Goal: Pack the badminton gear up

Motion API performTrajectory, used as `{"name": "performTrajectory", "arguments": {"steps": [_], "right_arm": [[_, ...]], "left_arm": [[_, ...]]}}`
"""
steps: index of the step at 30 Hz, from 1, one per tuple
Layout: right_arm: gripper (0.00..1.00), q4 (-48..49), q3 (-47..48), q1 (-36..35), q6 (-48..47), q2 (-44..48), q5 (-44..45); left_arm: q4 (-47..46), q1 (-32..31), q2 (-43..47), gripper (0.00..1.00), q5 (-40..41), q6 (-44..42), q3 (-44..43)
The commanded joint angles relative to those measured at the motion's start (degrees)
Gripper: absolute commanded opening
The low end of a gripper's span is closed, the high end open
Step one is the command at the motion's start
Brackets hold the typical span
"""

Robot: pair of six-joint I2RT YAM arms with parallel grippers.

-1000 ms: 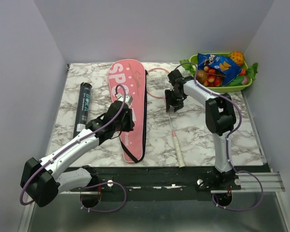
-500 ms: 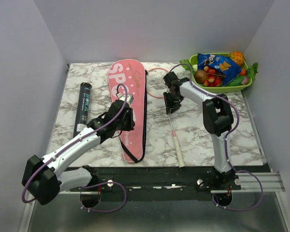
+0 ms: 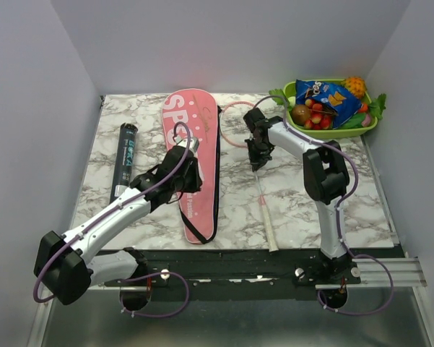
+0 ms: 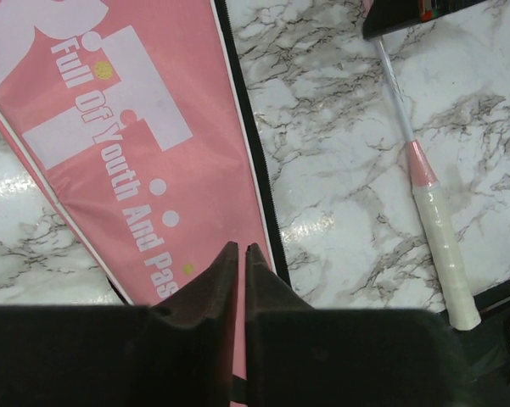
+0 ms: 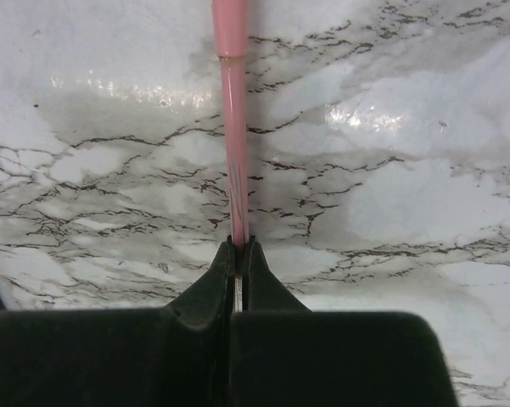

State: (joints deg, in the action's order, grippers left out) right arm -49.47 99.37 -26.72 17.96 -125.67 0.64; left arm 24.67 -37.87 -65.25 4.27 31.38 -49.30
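The long pink racket bag (image 3: 195, 126) lies flat on the marble table, its white lettering showing in the left wrist view (image 4: 136, 153). My left gripper (image 3: 193, 186) hovers over the bag's narrow lower half near its black zip edge. Its jaws (image 4: 241, 248) stand almost together with only a thin slit and nothing between them. A pink-framed racket (image 3: 268, 224) lies to the right of the bag, white handle (image 4: 441, 246) toward the near edge. My right gripper (image 3: 258, 163) is shut on its thin pink shaft (image 5: 235, 127), just below the head. A dark tube (image 3: 125, 160) lies at the left.
A green tray (image 3: 339, 133) of fruit and snacks sits at the back right corner. Grey walls close in the table on three sides. A black rail runs along the near edge.
My right gripper's fingers have closed onto the racket shaft after shifting slightly left. The left gripper has crept a little farther up the bag and its jaws have parted by a hair.
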Motion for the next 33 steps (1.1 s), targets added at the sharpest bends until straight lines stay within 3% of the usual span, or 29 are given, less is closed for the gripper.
{"name": "performTrajectory", "arguments": {"steps": [1, 7, 13, 22, 33], "right_arm": [[0.01, -3.79, -0.23, -0.35, 1.03, 4.54, 2.17], [0.01, -5.02, -4.53, -0.44, 1.56, 10.34, 2.96], [0.01, -4.93, -11.03, -0.53, 2.08, 17.55, 2.08], [0.01, -1.51, -23.51, -0.79, 2.96, 25.55, -0.29], [0.01, 0.43, -32.39, -1.93, 4.72, 31.88, -4.16]], "left_arm": [[2.57, 0.08, -3.64, 0.23, 2.32, -0.17, -4.31], [2.75, -1.77, -7.33, 0.39, 5.47, -1.05, -5.28], [4.68, -6.07, -12.52, 0.42, 9.25, 1.22, -7.74], [10.75, -15.47, -21.92, 0.47, 21.64, 3.16, -14.42], [15.50, -19.08, -28.87, 0.49, 30.18, 5.98, -15.48]]}}
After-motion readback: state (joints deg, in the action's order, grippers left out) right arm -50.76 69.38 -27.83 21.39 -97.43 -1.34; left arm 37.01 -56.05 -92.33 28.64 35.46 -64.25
